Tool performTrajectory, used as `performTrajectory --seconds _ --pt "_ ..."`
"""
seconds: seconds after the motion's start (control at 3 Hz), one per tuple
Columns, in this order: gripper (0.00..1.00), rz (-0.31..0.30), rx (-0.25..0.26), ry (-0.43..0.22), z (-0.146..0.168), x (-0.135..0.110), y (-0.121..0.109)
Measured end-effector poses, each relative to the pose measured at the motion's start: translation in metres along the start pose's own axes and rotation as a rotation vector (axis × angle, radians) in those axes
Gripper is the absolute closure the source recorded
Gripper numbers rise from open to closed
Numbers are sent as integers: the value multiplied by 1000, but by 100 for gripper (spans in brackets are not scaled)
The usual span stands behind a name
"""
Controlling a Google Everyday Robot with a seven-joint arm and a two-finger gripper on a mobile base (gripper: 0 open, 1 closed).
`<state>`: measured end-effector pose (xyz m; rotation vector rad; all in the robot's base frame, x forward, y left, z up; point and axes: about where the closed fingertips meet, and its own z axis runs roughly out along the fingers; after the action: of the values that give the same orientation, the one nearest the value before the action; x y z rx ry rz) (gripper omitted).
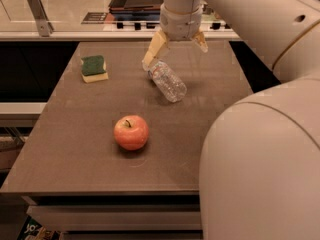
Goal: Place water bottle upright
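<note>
1. Camera view, my claw: my gripper (176, 55) hangs over the far-middle stretch of the tabletop (70, 154), fingers spread wide and holding nothing. One fingertip (148, 61) sits just beside the far end of the water bottle (168, 82).
2. The bottle lies on its side, slanting, nearer the far edge than the near one. It is round and ribbed, so if one finger touches before the other, I reckon it rolls or spins out from between them.
3. The clear plastic looks thin. Squeezing too hard could dent it, and gripping near one end could let it swing as I lift.
4. If I release it while it is tilted, it probably topples again and may roll toward the apple (131, 132) or toward the right edge.
5. The sponge (94, 68) near the far-left corner is well apart, so I expect no trouble there.
</note>
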<state>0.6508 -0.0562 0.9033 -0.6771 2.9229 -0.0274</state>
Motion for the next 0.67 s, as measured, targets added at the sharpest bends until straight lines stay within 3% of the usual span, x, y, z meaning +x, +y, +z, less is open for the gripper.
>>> performTrajectory --seconds 0.67 --pt "0 -37 -77 73 42 1 20"
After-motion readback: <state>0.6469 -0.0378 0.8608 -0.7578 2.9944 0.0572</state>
